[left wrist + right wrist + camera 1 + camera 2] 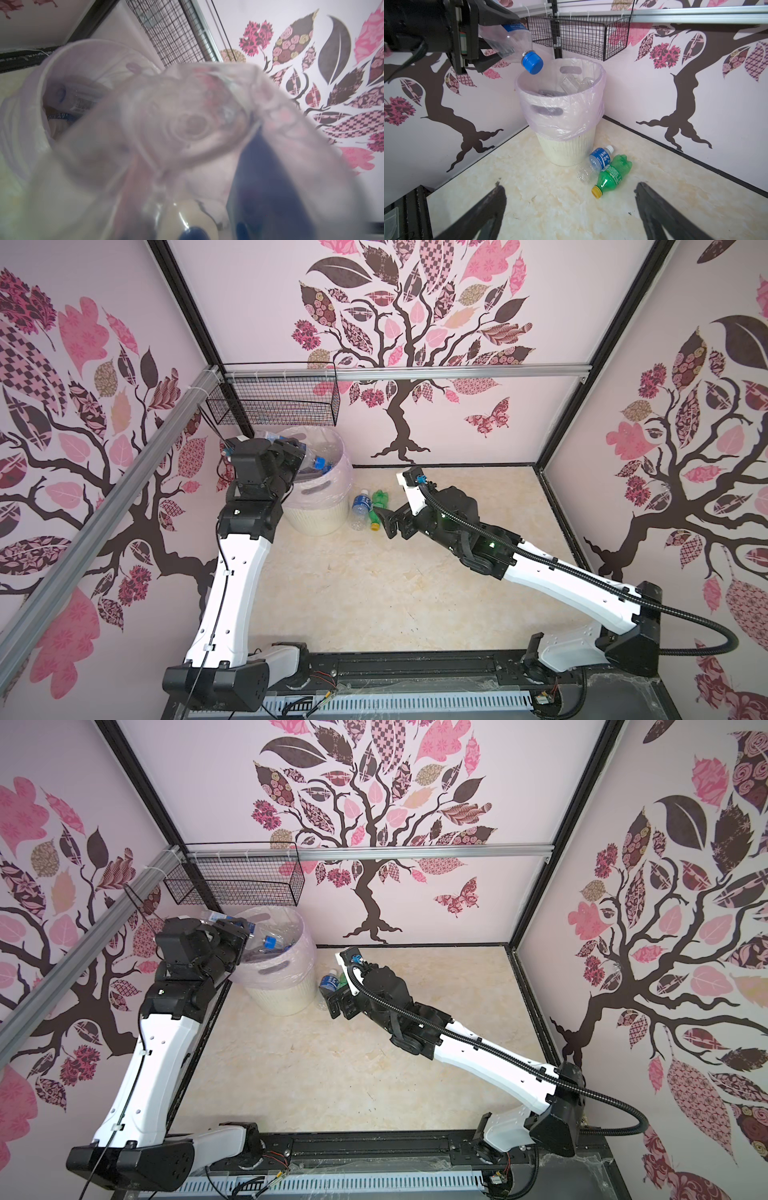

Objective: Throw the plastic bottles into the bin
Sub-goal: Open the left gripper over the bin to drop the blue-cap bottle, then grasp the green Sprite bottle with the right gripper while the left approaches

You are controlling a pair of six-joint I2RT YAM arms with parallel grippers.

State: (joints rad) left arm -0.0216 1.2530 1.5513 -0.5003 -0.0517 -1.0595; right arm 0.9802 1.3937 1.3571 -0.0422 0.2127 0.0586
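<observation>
My right gripper (571, 187) hangs high over the tabletop (542, 207), jaws spread wide, nothing between them. Just ahead lie a green bottle (612, 172) and a blue-labelled bottle (600, 159), touching each other, just beside the foot of the bin (566, 149). Several clear bottles (571, 85) lie inside it. My left gripper (496, 37) clamps a blue-capped bottle (512, 43), tilted cap-down above the bin's opening. A wire basket (577, 33) hangs on the wall behind.

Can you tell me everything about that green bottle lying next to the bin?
The green bottle is translucent green plastic with a yellow cap, a green-and-white label and a lobed base. It lies on its side on the marbled tabletop, capped and seemingly empty, touching a clear blue-labelled bottle beside the bin. Nothing holds it.
</observation>
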